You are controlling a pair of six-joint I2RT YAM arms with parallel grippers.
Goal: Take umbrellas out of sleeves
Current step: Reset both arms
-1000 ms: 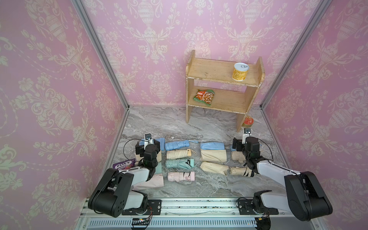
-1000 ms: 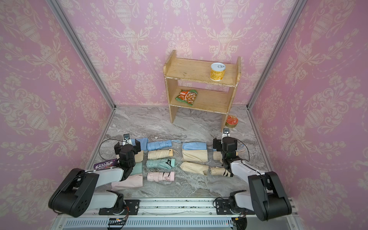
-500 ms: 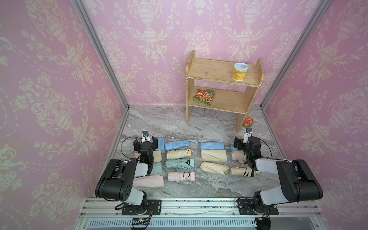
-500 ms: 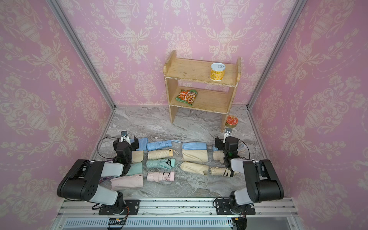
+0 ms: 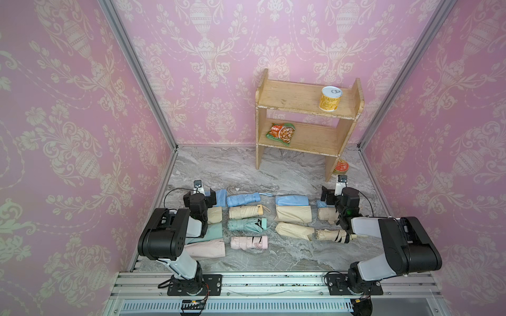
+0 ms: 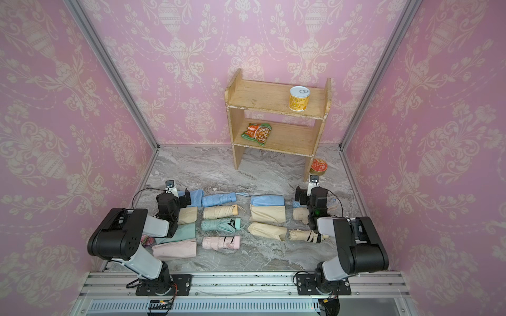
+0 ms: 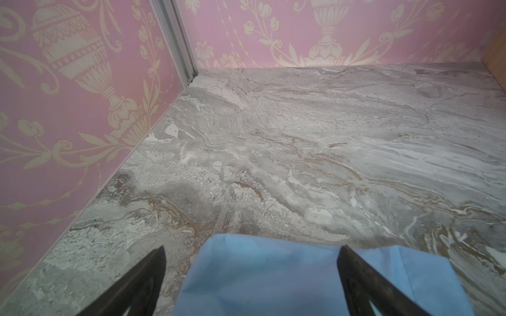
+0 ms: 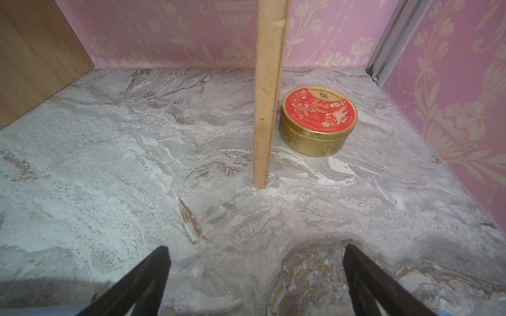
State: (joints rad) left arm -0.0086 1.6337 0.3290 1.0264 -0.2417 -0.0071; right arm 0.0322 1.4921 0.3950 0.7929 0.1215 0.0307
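Left claw (image 7: 252, 247): jaws apart, empty, over the blue sleeve (image 7: 273, 279).
Right claw (image 8: 255, 247): apart, empty.
Tip: rise straight — don't snag it.

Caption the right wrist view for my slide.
Right gripper, fingers spread, over marble tabletop; red-lidded gold tin beside the wooden shelf leg.

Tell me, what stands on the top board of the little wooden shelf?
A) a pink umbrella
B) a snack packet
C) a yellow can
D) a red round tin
C: a yellow can stands on the top board of the wooden shelf. The snack packet lies on the lower board, and the red tin sits down on the marble beside the shelf's leg.
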